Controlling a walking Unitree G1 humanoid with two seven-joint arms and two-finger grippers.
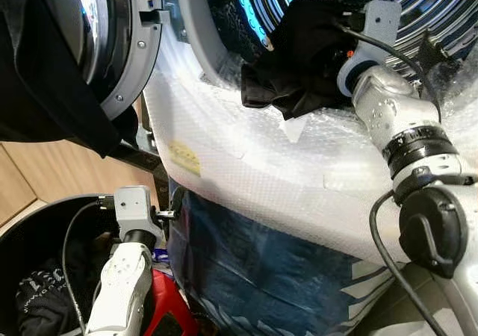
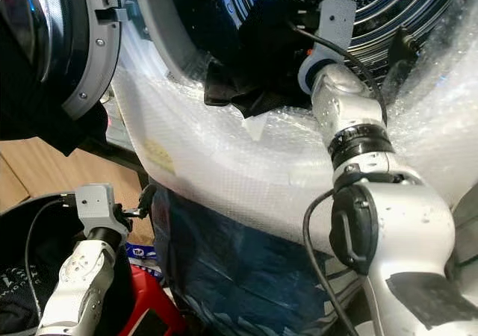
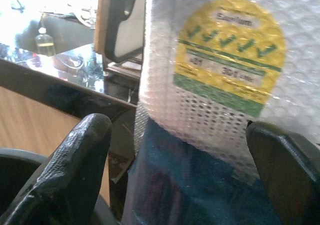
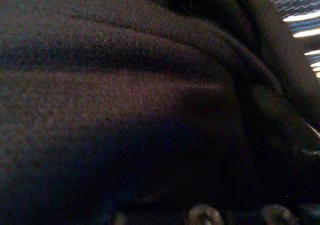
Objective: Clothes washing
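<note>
Nearest, the left gripper (image 3: 175,150) hangs low above a round black laundry basket (image 1: 30,231) holding dark clothes (image 1: 41,295), its two black fingers (image 3: 75,155) spread wide apart and holding nothing. Just beyond them is the washing machine's front, wrapped in clear bubble wrap (image 1: 246,164) over blue film, with a round yellow-and-green sticker (image 3: 227,50). A red object (image 1: 168,310) sits at the basket's side. Higher up, the grey-rimmed round door (image 1: 127,45) stands swung open to the left. Farthest, the right gripper (image 1: 328,48) reaches into the perforated steel drum (image 1: 418,0), buried in a crumpled black garment (image 1: 299,60) draped over the drum's lip; the cloth hides its fingers, so their spread cannot be told.
</note>
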